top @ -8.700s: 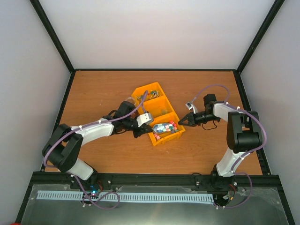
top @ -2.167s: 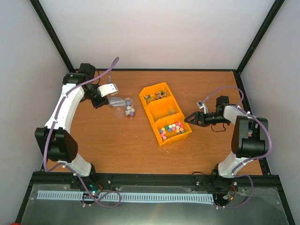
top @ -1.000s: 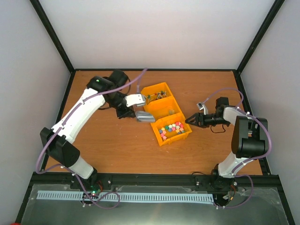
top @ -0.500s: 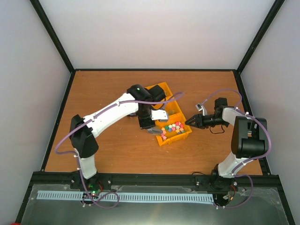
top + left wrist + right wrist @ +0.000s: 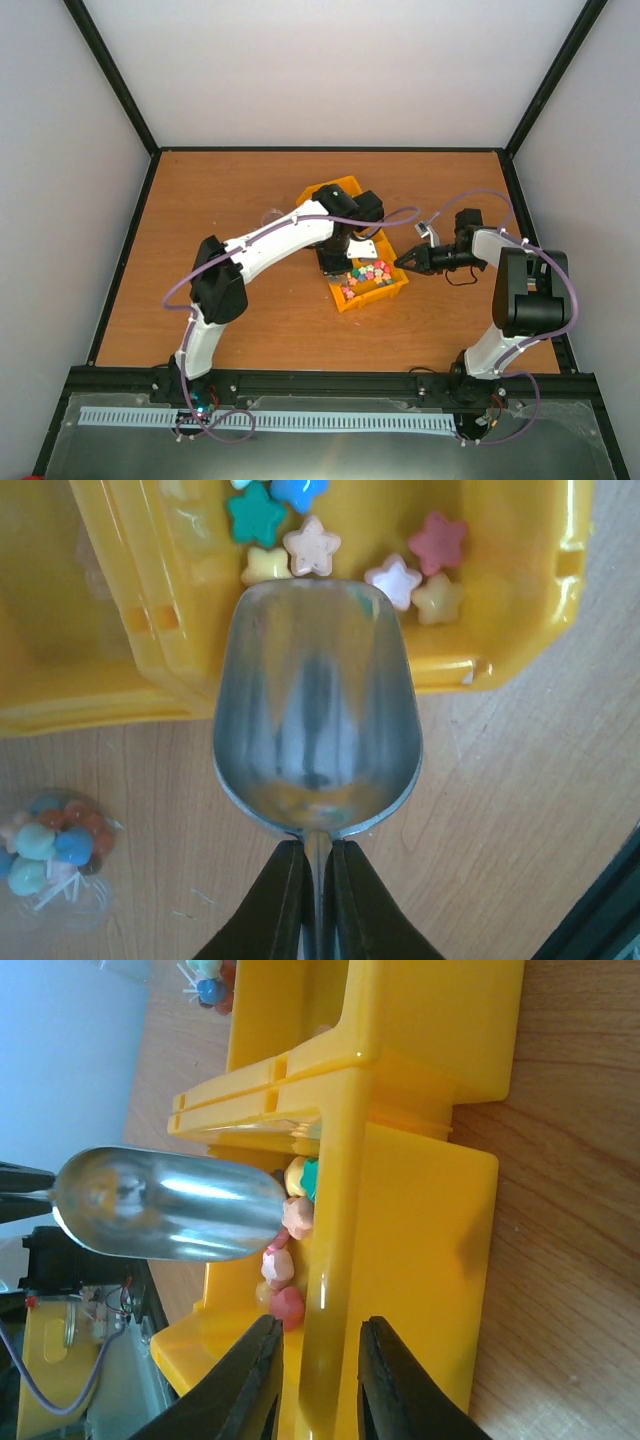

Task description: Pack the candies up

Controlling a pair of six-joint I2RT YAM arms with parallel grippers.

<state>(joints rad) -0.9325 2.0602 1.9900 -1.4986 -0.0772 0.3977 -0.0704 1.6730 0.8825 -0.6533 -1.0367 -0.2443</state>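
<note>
The candies [image 5: 312, 548] are small pastel stars heaped in the near compartment of a yellow bin [image 5: 500, 600]. My left gripper [image 5: 317, 845] is shut on the thin handle of a metal scoop [image 5: 315, 700]. The scoop is empty and its lip sits just over the bin's rim, at the candies. From the right, my right gripper [image 5: 320, 1322] straddles the bin's end wall [image 5: 420, 1210], one finger inside next to the candies [image 5: 285, 1260] and one outside, closing onto it. The top view shows both grippers at the bin [image 5: 395, 290], with the candies [image 5: 368, 273] between them.
A small clear bag with several candies [image 5: 50, 840] lies on the wooden table [image 5: 520, 810] left of the scoop, apart from the bin. The bin's middle compartment [image 5: 60, 600] looks bare. The left arm [image 5: 270, 240] stretches across the table's centre.
My left arm has swung from the table's far left over to the bin, carrying the scoop to the candy compartment. The right gripper's jaws are narrowing onto the bin wall.
</note>
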